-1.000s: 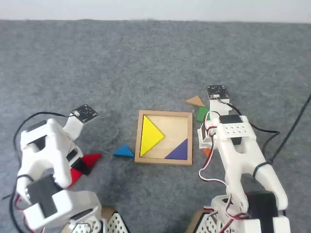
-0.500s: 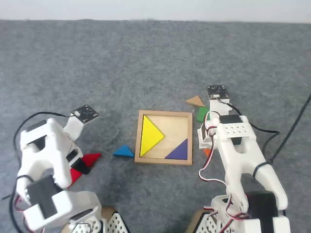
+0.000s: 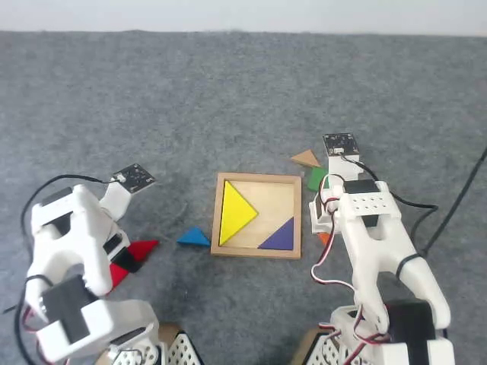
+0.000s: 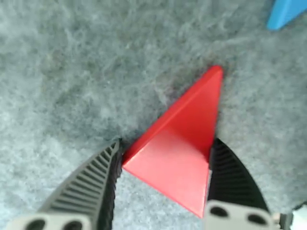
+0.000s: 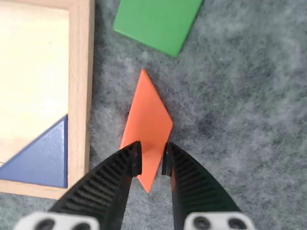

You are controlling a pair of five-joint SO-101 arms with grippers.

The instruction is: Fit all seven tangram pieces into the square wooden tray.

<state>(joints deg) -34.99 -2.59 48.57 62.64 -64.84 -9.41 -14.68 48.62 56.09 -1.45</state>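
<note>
The square wooden tray (image 3: 218, 215) lies mid-table with a yellow triangle (image 3: 234, 211) and a purple triangle (image 3: 280, 236) inside it. Left of the tray, my left gripper (image 4: 165, 143) is shut on a red triangle (image 4: 180, 143) low over the mat, a finger on each side. A small blue triangle (image 3: 194, 238) lies between it and the tray. On the tray's right side, my right gripper (image 5: 151, 155) is part shut just over an orange parallelogram (image 5: 146, 120) that rests on the mat. A green piece (image 5: 158, 21) and a tan triangle (image 3: 306, 158) lie beyond it.
Grey felt mat (image 3: 228, 99) covers the table, with open room behind the tray. The tray's wooden rim (image 5: 84, 91) runs close beside the orange piece. A black cable (image 3: 456, 198) trails at the right edge.
</note>
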